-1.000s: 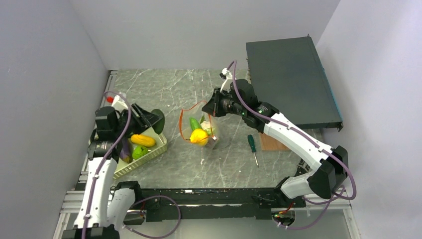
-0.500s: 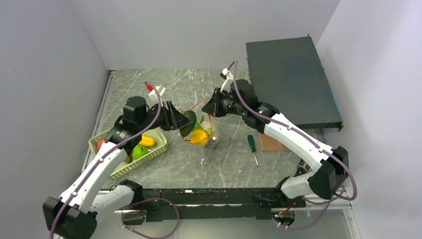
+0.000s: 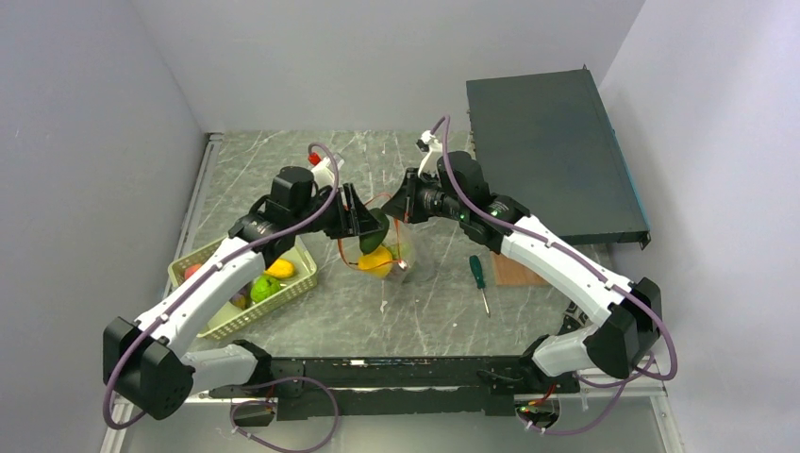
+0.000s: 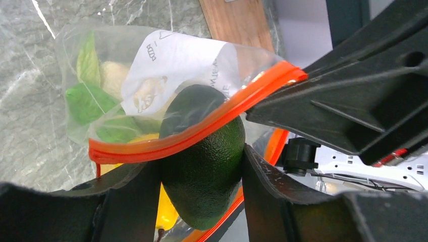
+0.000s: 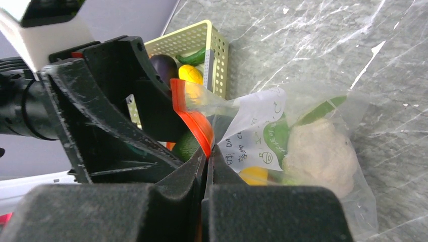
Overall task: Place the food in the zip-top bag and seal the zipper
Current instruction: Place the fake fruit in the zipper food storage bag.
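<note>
The clear zip-top bag (image 3: 404,257) stands mid-table with its mouth open. It holds a yellow fruit (image 3: 377,260), green pieces and a whitish cauliflower (image 5: 318,151). My left gripper (image 3: 371,225) is shut on a dark green avocado (image 4: 204,166) and holds it at the bag's mouth, just behind the red-orange zipper strip (image 4: 202,128). My right gripper (image 5: 207,161) is shut on the zipper strip (image 5: 194,121) and holds the far rim up. The white slider tab is at the bag's front right edge.
A light green basket (image 3: 309,274) at the left holds a yellow piece (image 3: 280,269), a green piece (image 3: 264,286) and a purple one (image 5: 164,65). A green-handled screwdriver (image 3: 479,276) and a wooden block (image 3: 514,272) lie right of the bag. A dark box (image 3: 552,151) fills the back right.
My left arm has swung right from above the basket to the bag's mouth, carrying the avocado. The right arm and the bag's rim have stayed in place.
</note>
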`<act>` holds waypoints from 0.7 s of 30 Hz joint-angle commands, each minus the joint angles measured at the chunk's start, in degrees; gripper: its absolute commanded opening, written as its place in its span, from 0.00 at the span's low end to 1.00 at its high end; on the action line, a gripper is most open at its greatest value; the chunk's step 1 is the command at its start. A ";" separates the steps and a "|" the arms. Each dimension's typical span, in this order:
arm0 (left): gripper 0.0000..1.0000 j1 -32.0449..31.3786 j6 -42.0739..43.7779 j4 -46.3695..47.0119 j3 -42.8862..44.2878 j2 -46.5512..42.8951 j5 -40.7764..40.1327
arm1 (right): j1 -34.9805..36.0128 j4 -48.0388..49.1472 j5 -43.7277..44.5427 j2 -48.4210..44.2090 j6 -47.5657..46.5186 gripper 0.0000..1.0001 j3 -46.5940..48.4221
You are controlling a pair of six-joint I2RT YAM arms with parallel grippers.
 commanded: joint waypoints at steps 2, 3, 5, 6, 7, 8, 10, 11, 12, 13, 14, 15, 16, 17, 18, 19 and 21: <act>0.46 -0.69 -0.34 2.11 2.22 1.11 -1.93 | 0.24 3.93 -0.30 -2.96 0.27 0.00 0.22; 0.51 -0.74 -0.27 2.14 2.13 1.04 -2.12 | 0.23 4.03 -0.30 -2.98 0.34 0.00 0.06; 0.59 -0.77 -0.19 2.21 2.01 0.65 -2.42 | 0.22 4.23 -0.23 -3.29 0.28 0.00 -0.22; 0.63 -0.81 -0.16 2.13 1.95 0.29 -2.75 | 0.26 4.25 -0.03 -3.43 0.23 0.00 -0.30; 0.66 -0.83 -0.12 2.00 1.79 -0.20 -3.23 | 0.25 4.09 0.25 -3.55 0.01 0.00 -0.39; 0.68 -0.81 -0.09 1.97 1.71 -0.70 -3.59 | 0.23 4.00 0.52 -3.55 -0.15 0.00 -0.40; 0.73 -0.82 0.14 1.94 1.56 -1.53 -4.18 | 0.22 3.74 0.66 -3.56 -0.39 0.00 -0.27; 0.76 -0.79 0.26 1.83 1.57 -1.83 -4.37 | 0.22 3.59 0.66 -3.53 -0.48 0.00 -0.17; 0.78 -0.86 0.37 1.58 1.84 -1.89 -4.43 | 0.23 3.47 0.66 -3.57 -0.57 0.00 -0.10; 0.80 -0.84 0.59 1.01 2.17 -1.94 -4.44 | 0.27 3.41 0.66 -3.62 -0.62 0.00 -0.06; 0.81 -0.86 0.73 0.66 2.54 -1.90 -4.30 | 0.26 3.36 0.74 -3.67 -0.66 0.00 -0.10; 0.81 -0.84 0.85 0.39 2.89 -1.96 -4.19 | 0.26 3.25 0.75 -3.73 -0.74 0.00 0.01; 0.81 -0.86 0.92 0.14 3.10 -2.15 -4.17 | 0.16 3.07 0.82 -3.83 -0.87 0.00 0.10; 0.81 -0.87 1.03 -0.10 3.10 -2.48 -4.23 | 0.23 2.89 0.98 -3.79 -1.05 0.00 0.19; 0.81 -0.87 1.15 -0.37 3.11 -3.03 -4.52 | 0.22 2.75 1.13 -3.87 -1.17 0.00 0.26; 0.81 -0.87 1.41 -0.72 3.12 -3.75 -5.06 | 0.18 2.60 1.24 -3.92 -1.31 0.00 0.37; 0.81 -0.85 2.19 -1.19 2.56 -6.39 -5.93 | 0.24 2.40 1.59 -4.18 -1.43 0.00 0.33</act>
